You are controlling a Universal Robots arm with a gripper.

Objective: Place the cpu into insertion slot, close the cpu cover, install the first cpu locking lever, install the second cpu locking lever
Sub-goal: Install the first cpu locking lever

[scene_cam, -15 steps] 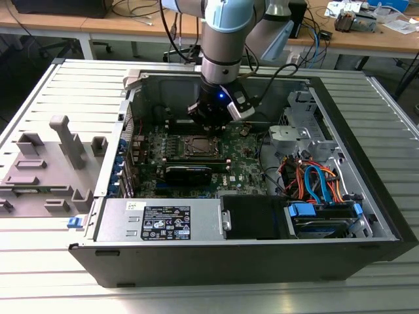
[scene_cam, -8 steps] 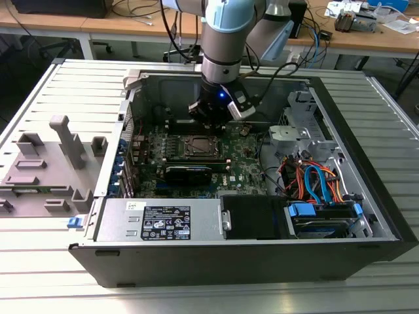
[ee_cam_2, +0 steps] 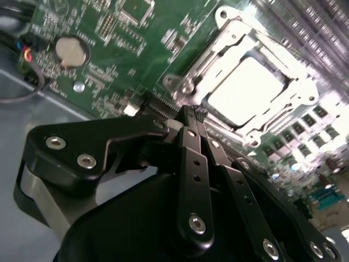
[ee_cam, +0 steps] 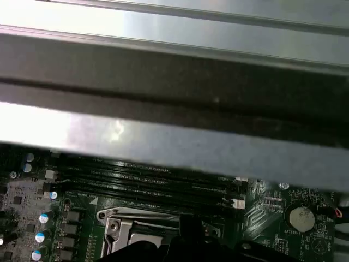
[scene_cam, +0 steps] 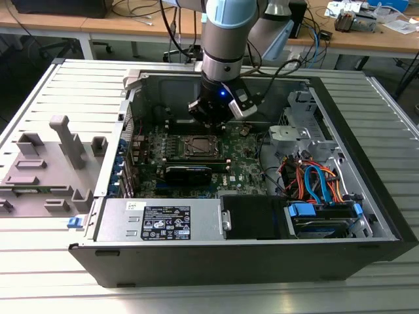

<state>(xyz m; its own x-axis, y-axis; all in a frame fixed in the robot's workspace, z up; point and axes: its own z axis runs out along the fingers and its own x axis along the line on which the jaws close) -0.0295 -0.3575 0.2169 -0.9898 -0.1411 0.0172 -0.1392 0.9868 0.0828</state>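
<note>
The cpu point(ee_cam_2: 248, 90) lies flat in the insertion slot point(scene_cam: 200, 147), its silvery top showing through the window of the cpu cover point(ee_cam_2: 234, 41). The cover lies down over the chip. My gripper point(ee_cam_2: 194, 113) hovers just beside the slot's edge, its two black fingers pressed together with nothing between them. In the exterior view the gripper point(scene_cam: 213, 118) hangs inside the open computer case, a little behind the slot. I cannot tell how the locking levers stand. The slot's metal rim point(ee_cam: 136, 232) also appears in the first wrist view.
Long black memory slots point(ee_cam: 147, 185) run beside the slot, and a coin battery point(ee_cam: 301, 217) sits on the green board. The case's metal wall point(ee_cam: 174, 142) stands close behind. A power supply point(scene_cam: 163, 222) and a drive bay with cables point(scene_cam: 314, 190) occupy the near side.
</note>
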